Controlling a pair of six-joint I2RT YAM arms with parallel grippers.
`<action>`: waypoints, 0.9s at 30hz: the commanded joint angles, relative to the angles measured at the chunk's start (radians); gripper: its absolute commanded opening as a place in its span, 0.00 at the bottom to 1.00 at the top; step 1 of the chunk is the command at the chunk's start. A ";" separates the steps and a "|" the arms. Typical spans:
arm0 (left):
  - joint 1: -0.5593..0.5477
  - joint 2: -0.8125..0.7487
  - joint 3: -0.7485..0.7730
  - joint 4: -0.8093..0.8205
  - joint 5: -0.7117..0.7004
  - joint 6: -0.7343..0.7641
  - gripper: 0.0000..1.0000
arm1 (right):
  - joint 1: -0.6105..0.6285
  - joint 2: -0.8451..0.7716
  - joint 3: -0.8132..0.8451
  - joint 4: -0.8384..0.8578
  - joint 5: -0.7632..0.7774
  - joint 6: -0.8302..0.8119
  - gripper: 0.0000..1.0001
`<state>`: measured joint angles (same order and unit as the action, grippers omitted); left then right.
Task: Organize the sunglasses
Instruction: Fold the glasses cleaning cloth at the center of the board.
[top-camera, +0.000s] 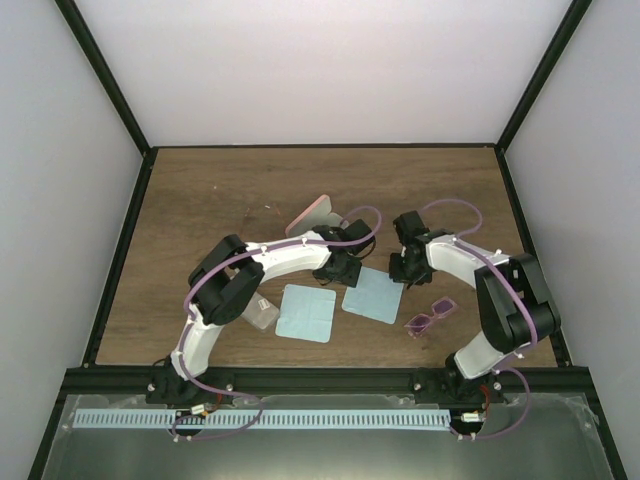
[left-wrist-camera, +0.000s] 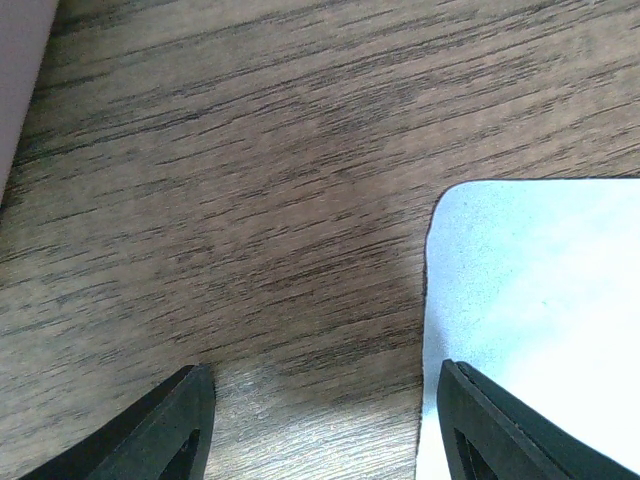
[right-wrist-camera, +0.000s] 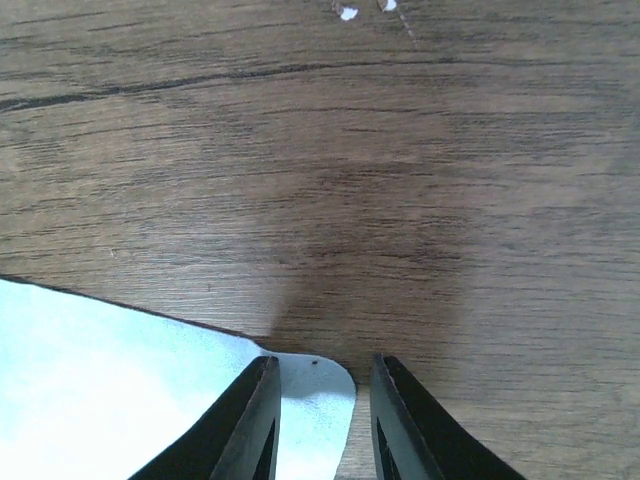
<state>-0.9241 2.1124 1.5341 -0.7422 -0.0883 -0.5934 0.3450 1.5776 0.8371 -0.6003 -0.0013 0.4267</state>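
A pair of sunglasses (top-camera: 431, 317) with purple-pink lenses lies on the wooden table at the right, in front of my right arm. Both grippers hang low over the right-hand light blue cloth (top-camera: 373, 294). My right gripper (top-camera: 400, 268) (right-wrist-camera: 323, 362) is at its far right corner. The fingers stand narrowly apart astride that corner of the cloth (right-wrist-camera: 110, 380), with a gap still showing. My left gripper (top-camera: 350, 270) (left-wrist-camera: 325, 375) is open wide at the far left corner. Its right finger is over the cloth's edge (left-wrist-camera: 540, 290) and bare wood lies between the fingers.
A second light blue cloth (top-camera: 306, 313) lies left of the first. A pink oblong case (top-camera: 312, 213) sits behind the left gripper. A pale translucent case (top-camera: 260, 313) lies beside the left arm. A black frame (top-camera: 120, 250) borders the table.
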 joint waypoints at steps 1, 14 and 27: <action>0.003 0.019 -0.023 -0.001 0.002 0.009 0.63 | 0.023 0.068 -0.020 -0.020 -0.017 0.000 0.26; 0.003 0.006 -0.040 0.006 0.005 0.000 0.63 | 0.029 0.118 -0.030 0.008 -0.049 -0.019 0.01; 0.034 -0.045 -0.030 0.078 0.062 -0.003 0.65 | 0.028 0.151 0.127 -0.038 0.024 -0.043 0.01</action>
<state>-0.9127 2.0960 1.5074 -0.6964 -0.0639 -0.5945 0.3611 1.6680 0.9375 -0.6289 0.0082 0.4000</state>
